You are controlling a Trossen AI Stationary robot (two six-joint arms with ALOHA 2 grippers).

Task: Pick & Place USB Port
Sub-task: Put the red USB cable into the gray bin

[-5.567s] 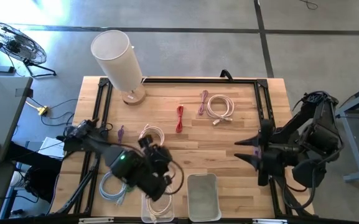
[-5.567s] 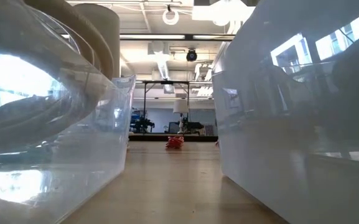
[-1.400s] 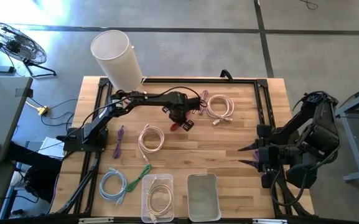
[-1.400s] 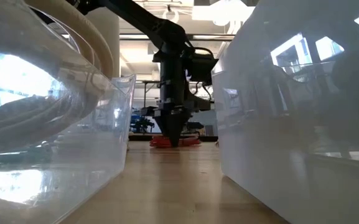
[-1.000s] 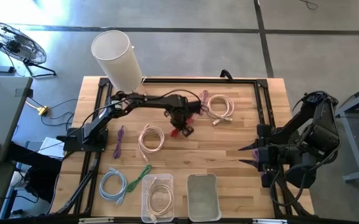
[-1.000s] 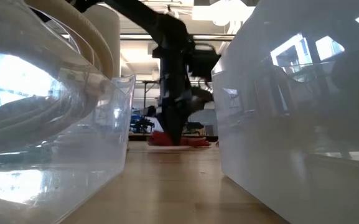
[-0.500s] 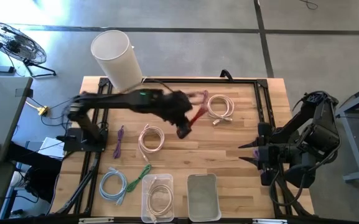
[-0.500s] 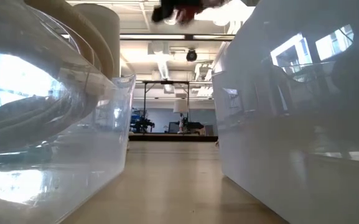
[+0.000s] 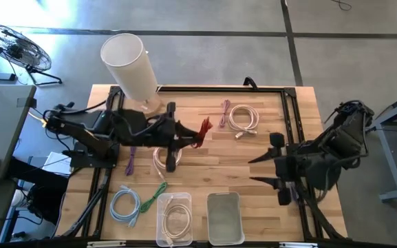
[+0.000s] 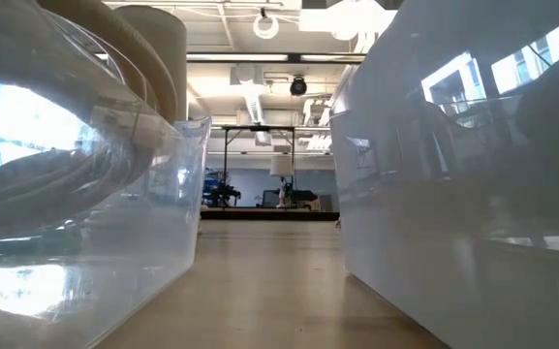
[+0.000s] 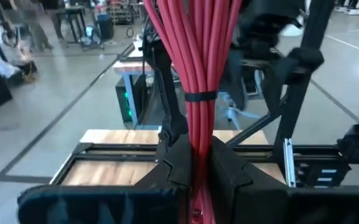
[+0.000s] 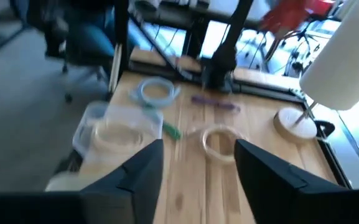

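Note:
A red cable bundle, tied with a black band, hangs in the air over the middle of the table. My left gripper is shut on it, the arm reaching in from the table's left. At the table's right my right gripper stands open and touches nothing; its fingers frame the table in the right wrist view. At the near edge stand two clear bins: one with a white coil, one without. My left gripper pinches the red bundle between its two fingers, at the bundle's end short of the black band. The fingers lie about level, pointing toward the table's right. The bundle sticks out beyond the fingertips, lifted clear of the table.
A white lamp stands at the far left. A pink-white coil and a purple cable lie far right of centre. A white coil, a purple cable, a green cable and a blue coil lie left.
My left gripper has risen with the red bundle, lifting it clear of the table, and has moved a little toward the table's far side while tipping from pointing down to about level. My right gripper has swung a little toward the table's left.

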